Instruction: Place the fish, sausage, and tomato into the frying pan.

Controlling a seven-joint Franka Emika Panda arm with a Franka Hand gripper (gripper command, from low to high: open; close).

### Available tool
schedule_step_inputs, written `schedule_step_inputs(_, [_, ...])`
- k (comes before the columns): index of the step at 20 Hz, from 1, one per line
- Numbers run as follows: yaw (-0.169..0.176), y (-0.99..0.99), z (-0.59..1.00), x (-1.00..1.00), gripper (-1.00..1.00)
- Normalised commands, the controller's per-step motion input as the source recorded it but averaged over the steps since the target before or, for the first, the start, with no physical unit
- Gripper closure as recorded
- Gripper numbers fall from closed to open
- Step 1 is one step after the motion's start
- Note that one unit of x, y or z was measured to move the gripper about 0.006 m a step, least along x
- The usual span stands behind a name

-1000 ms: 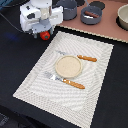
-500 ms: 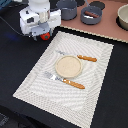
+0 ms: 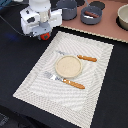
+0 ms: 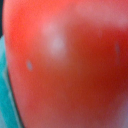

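Note:
The tomato (image 3: 45,36), a glossy red-orange ball, sits on the dark table just past the far left corner of the striped placemat (image 3: 95,80), held in my gripper (image 3: 44,33). In the wrist view the tomato (image 4: 70,65) fills nearly the whole picture, so it is very close to the hand. My fingers are closed on the tomato. The frying pan (image 3: 90,15), shallow and blue-grey with a dark inside, stands on the tan board at the back, well to the exterior view's right of the gripper. The fish and the sausage are out of view.
A taller blue-grey pot (image 3: 66,9) stands next to the pan, and a beige bowl (image 3: 123,16) is at the far right. On the placemat lie a beige plate (image 3: 67,66), a knife (image 3: 83,58) and a fork (image 3: 65,81), both with orange handles.
The hand has moved slightly down and closed on the tomato. Nothing else has moved.

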Motion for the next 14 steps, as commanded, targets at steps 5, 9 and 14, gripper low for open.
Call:
schedule_step_inputs(5, [-0.012,0.66,1.00,0.91,1.00])
schedule_step_inputs(9, [-0.003,0.65,1.00,0.97,1.00])
schedule_step_inputs(14, [-0.008,0.59,1.00,0.92,1.00])
